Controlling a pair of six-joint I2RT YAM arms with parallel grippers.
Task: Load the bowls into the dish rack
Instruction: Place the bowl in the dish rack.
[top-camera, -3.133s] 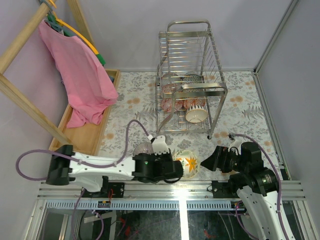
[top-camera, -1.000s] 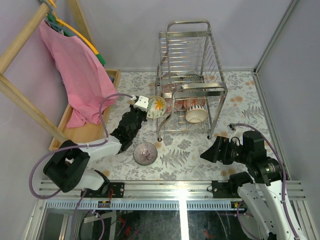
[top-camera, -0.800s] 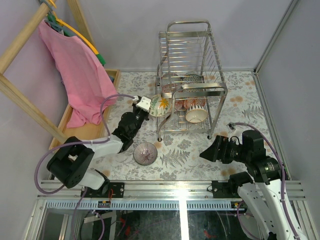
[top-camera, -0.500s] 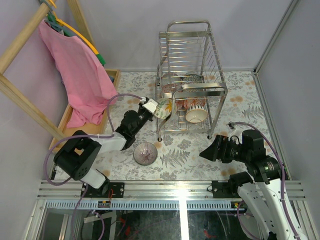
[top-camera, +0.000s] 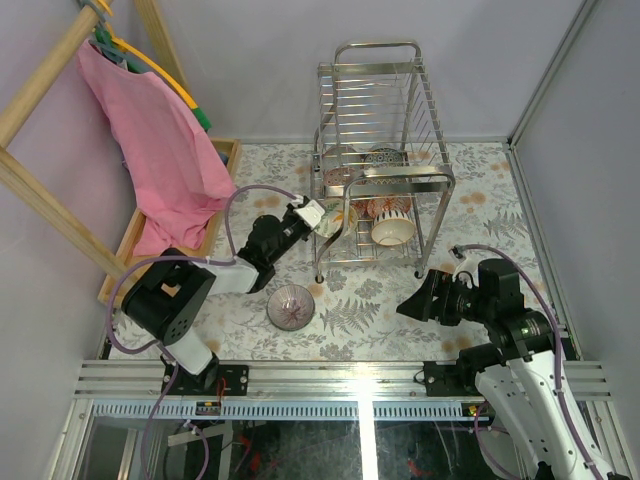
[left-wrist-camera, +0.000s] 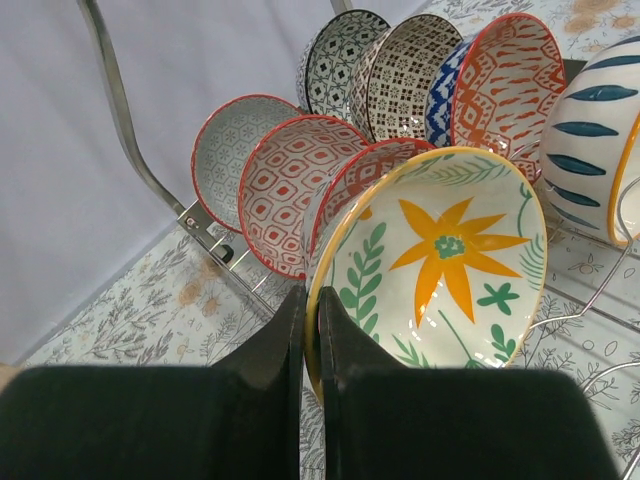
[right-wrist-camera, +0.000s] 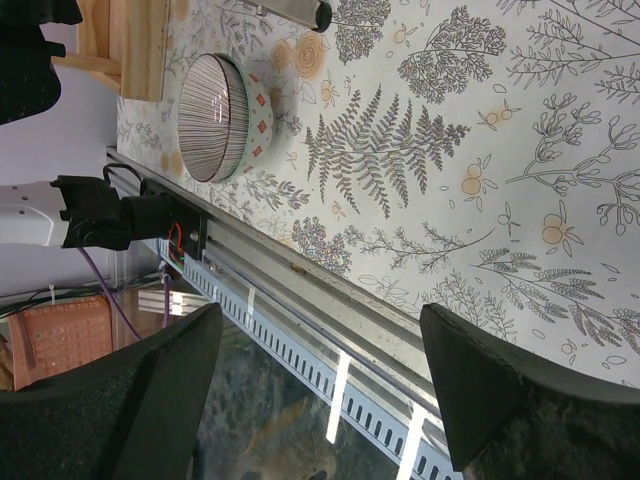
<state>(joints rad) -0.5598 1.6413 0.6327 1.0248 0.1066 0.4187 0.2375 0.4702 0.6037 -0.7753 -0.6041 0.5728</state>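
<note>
My left jaws clamp the flower bowl (left-wrist-camera: 440, 260) by its rim, beside bowls (left-wrist-camera: 295, 190) in the rack (top-camera: 410, 175). Likely slick, chippable ceramic, so the rim is my hold. Right jaws gape empty.

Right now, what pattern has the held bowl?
Orange flower, green leaves, yellow rim on the bowl; left wrist view.

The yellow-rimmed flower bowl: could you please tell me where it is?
In the top view, the flower bowl is in the left claw at the left end of the dish rack, beside red-patterned bowls.
</note>
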